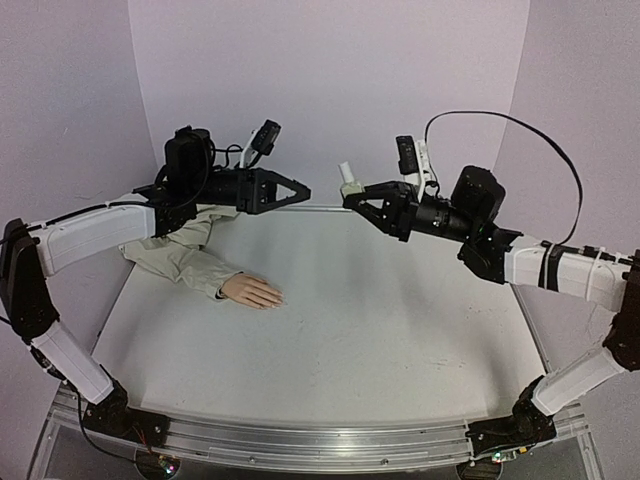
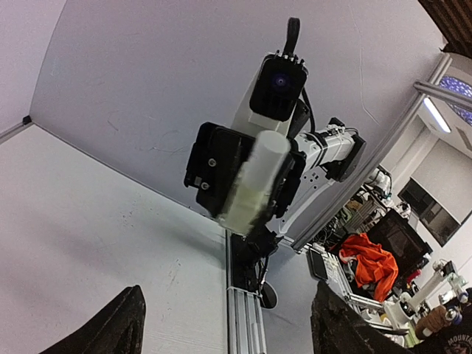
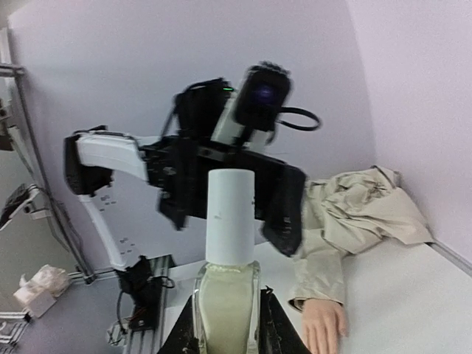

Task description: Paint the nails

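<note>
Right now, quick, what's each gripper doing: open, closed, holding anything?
Left gripper: open, holding nothing.
Right gripper: closed on the small white-capped bottle.

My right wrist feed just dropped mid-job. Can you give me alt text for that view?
The right gripper holds a small bottle of pale liquid upright, its white cap on. Behind it the left gripper faces the camera with open jaws, and at lower right the mannequin hand in its beige sleeve lies on the white table.
</note>
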